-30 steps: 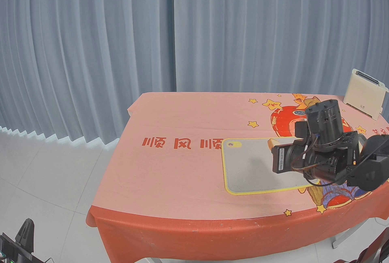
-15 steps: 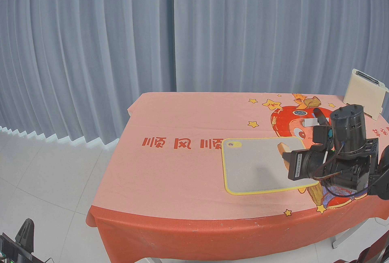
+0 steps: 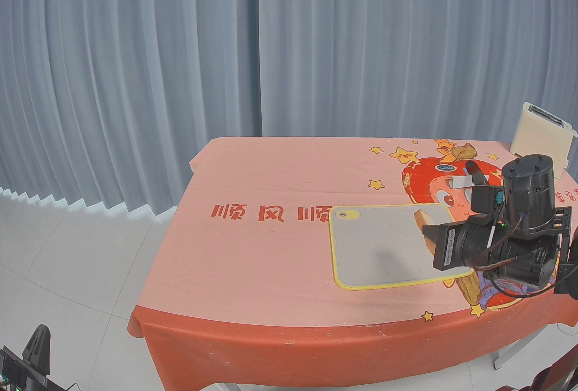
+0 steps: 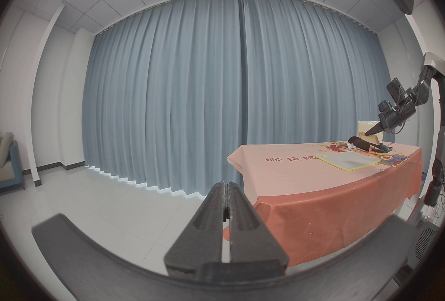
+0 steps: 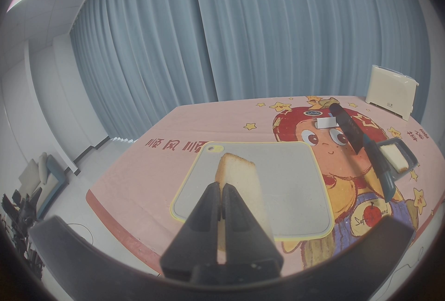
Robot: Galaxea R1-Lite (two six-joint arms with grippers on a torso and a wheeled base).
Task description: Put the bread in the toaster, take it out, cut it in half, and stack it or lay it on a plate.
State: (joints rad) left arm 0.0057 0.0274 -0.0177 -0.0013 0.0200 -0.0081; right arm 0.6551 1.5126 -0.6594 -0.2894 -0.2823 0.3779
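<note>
In the head view the right gripper and its wrist hide the lower part of the bread slice, the right corner of the cutting board and most of the knife. In the right wrist view its closed fingers cover the slice's near end. In the left wrist view the dark things beside the cutting board are too small to tell

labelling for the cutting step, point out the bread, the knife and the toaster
bread (image 5: 237, 173): right wrist view, middle of the slice's face
knife (image 5: 351, 129): right wrist view, on the dark blade
toaster (image 5: 390, 90): right wrist view, on its front wall
</note>
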